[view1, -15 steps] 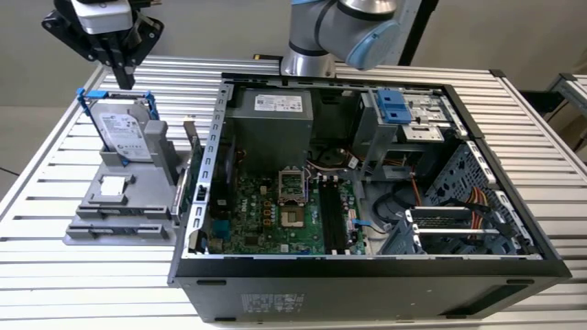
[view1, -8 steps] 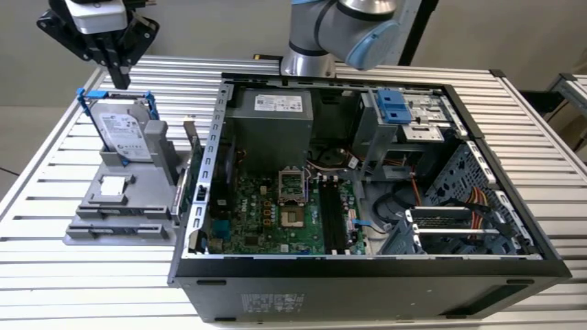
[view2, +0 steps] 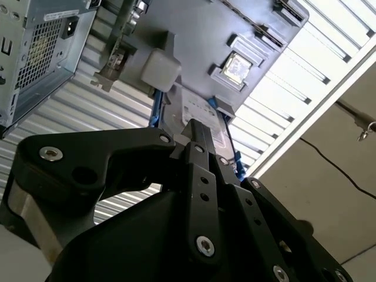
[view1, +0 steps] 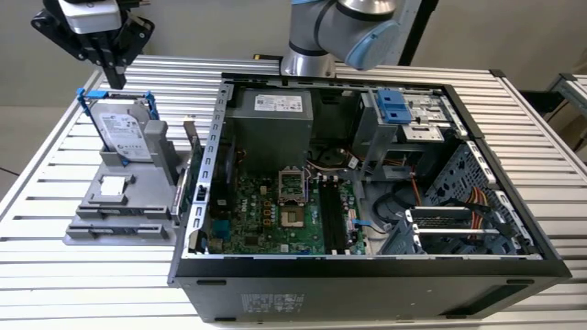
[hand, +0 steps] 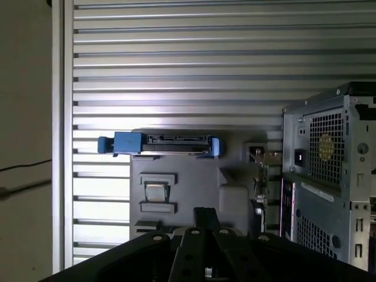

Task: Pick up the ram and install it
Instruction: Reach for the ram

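My gripper hangs high above the far end of the grey parts holder, over the hard drive. Its black fingers are pressed together with nothing between them, as also seen at the fingers in the first wrist view. The ram looks like a thin dark stick in the slotted supports at the holder's near end; it is well below the gripper and apart from it. Inside the open case, the green motherboard has long black memory slots.
A silver hard drive with blue handles stands upright in the holder, with a small square chip in front of it. A metal card bracket stands beside the computer case. The open case takes up the slatted table's middle and the exterior view's right.
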Controlling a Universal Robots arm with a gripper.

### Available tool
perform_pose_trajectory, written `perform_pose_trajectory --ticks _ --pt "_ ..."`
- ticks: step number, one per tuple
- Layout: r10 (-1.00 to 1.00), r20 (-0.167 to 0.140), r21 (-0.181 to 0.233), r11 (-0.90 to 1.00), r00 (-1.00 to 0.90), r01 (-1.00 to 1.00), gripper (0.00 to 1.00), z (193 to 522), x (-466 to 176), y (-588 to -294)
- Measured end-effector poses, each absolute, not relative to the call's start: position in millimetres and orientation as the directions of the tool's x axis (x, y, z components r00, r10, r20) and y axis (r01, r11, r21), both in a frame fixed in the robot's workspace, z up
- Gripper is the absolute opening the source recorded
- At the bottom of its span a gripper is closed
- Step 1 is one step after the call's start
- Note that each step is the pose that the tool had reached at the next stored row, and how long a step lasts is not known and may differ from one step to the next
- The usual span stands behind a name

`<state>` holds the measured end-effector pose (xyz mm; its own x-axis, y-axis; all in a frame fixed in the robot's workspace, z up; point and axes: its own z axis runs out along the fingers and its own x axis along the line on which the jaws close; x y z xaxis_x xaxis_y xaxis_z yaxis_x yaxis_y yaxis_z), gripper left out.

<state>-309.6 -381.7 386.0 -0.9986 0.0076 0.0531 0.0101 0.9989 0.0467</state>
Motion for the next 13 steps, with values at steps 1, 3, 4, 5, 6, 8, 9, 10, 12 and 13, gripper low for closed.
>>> perform_pose_trajectory --ticks 1,3,4,5,6,8,9,10,12,13 --pt "0.007 0.053 0.047 0.999 -0.999 0.01 0.0 386.0 -310.1 -381.7" --pt "0.007 0.053 0.047 0.999 -0.999 0.009 0.0 386.0 -310.7 -381.6" --pt "0.007 0.053 0.047 0.999 -0.999 0.009 0.0 386.0 -310.8 -381.6" --pt "0.007 0.053 0.047 0.999 -0.999 0.009 0.0 386.1 -310.8 -381.6" --pt "0.007 0.053 0.047 0.999 -0.999 0.009 0.0 386.0 -310.9 -381.7" --pt "0.007 0.054 0.047 0.999 -0.999 0.009 0.0 386.0 -310.9 -382.1" --pt "0.007 0.054 0.047 0.999 -0.999 0.009 0.0 386.0 -310.9 -382.6" --pt "0.007 0.054 0.047 0.999 -0.999 0.009 0.0 386.0 -310.9 -383.1" --pt "0.007 0.054 0.047 0.999 -0.999 0.009 0.0 386.0 -310.9 -384.5" --pt "0.007 0.054 0.047 0.999 -0.998 0.009 0.0 386.0 -311.0 -385.1"
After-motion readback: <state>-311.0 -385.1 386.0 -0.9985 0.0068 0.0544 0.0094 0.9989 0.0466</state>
